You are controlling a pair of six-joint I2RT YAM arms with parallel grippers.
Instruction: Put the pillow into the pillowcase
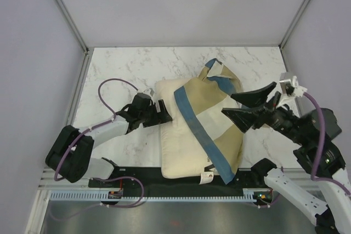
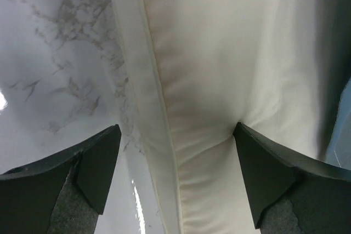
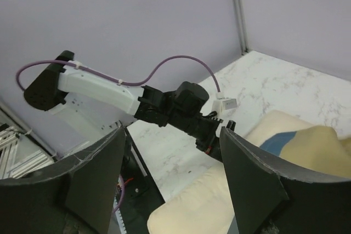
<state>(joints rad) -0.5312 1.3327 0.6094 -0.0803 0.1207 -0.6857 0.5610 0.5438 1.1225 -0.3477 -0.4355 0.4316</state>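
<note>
One wide-open left gripper (image 2: pixel 176 135) apparently presses pillow (image 2: pixel 219 53).

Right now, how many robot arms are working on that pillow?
2. The left arm reaches in from the left, its open fingers straddling the pillow edge. The right arm is on the right, its open fingers raised by the pillowcase. None seems hidden.

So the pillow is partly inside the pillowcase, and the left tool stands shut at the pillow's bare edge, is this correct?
Not quite: the left tool is open, not shut. The left wrist view shows its fingers wide apart at the bare edge of the pillow. The rest holds: the pillowcase covers part of the pillow.
</note>
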